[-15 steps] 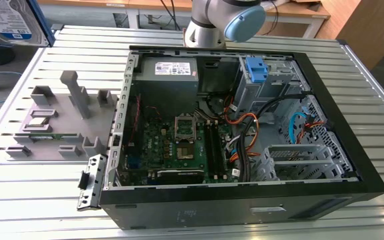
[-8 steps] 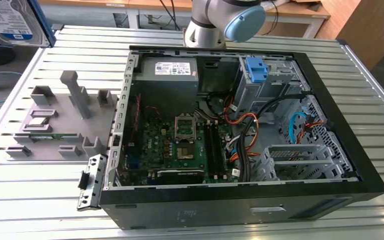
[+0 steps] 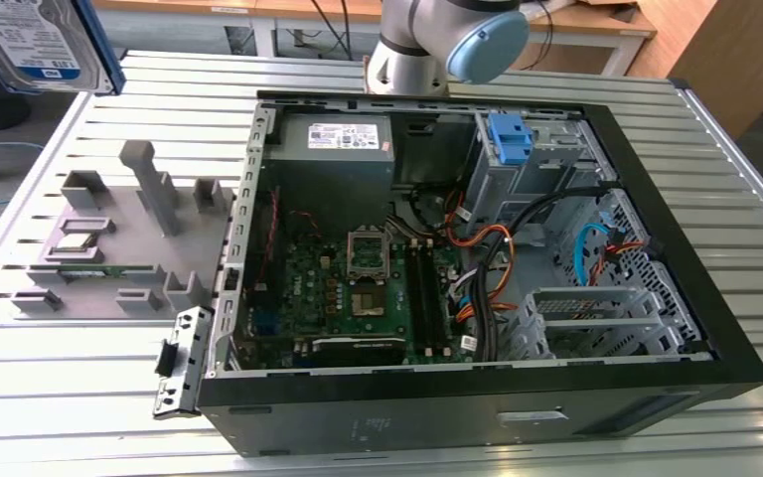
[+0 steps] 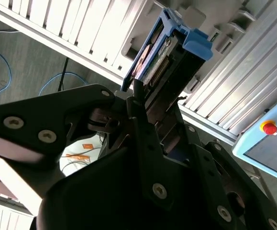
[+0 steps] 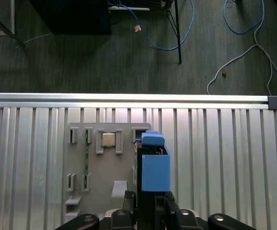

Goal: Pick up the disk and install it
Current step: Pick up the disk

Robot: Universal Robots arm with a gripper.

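The disk (image 3: 31, 40) hangs in the air at the far upper corner on the exterior view's left, above the slatted table's edge; its white-and-blue label faces the camera and a blue rail runs down its side. In both wrist views my gripper (image 4: 148, 96) (image 5: 150, 201) is shut on the disk (image 4: 158, 51) (image 5: 155, 170), whose blue rails stick out beyond the black fingers (image 4: 139, 103). The disk stands edge-on over the grey fixture plate (image 5: 100, 167).
An open black computer case (image 3: 719, 298) lies on the slatted aluminium table (image 3: 156, 89), with motherboard, cables, a grey power-supply box (image 3: 342, 139) and a blue bracket (image 3: 512, 139) in its drive bay. The arm's base (image 3: 441, 45) stands behind the case. A pendant with a red button (image 4: 270, 128) is nearby.
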